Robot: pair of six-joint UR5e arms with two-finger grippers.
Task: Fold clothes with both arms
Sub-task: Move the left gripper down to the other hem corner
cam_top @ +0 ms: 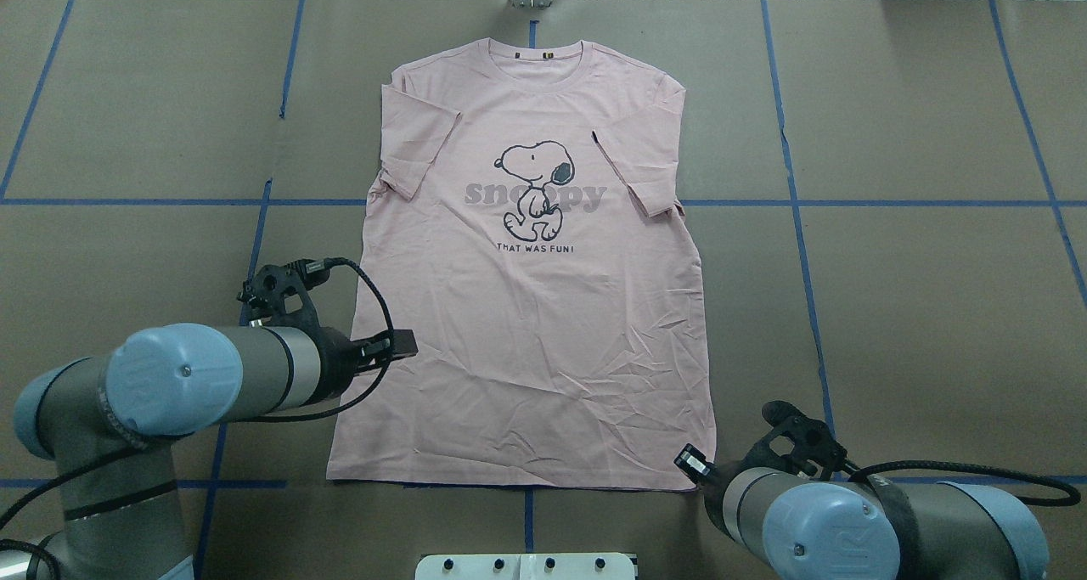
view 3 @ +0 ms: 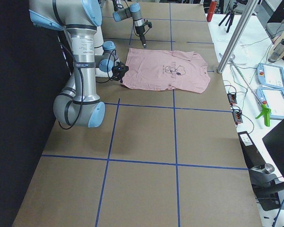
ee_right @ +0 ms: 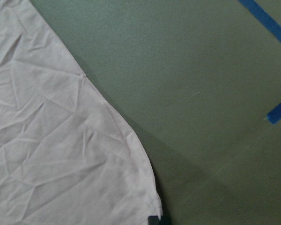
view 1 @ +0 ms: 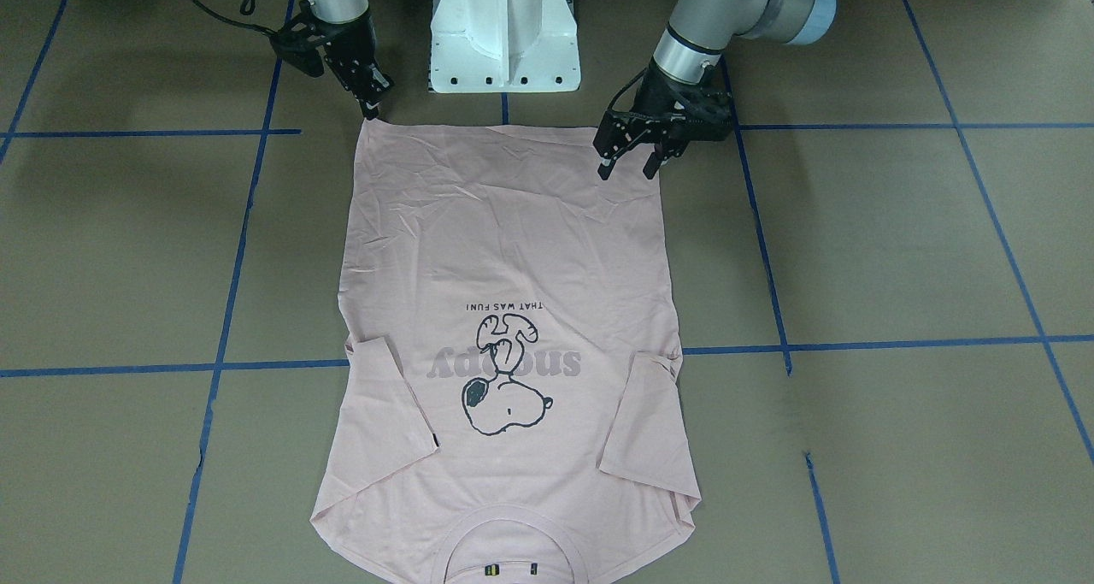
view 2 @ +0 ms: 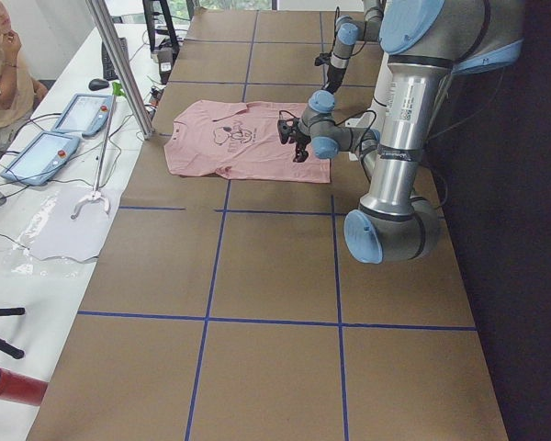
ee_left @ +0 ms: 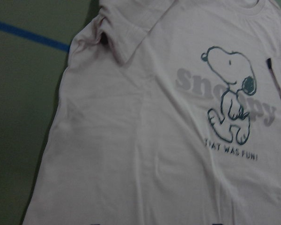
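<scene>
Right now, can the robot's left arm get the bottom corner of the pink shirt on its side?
Probably yes. The left gripper hangs open just above the T-shirt, close to that corner of the hem. Nothing lies between them, and the cloth lies flat on the table there.

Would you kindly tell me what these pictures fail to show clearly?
T-shirt collar tags: too small to read in any view.
T-shirt's underside: hidden against the table.
</scene>
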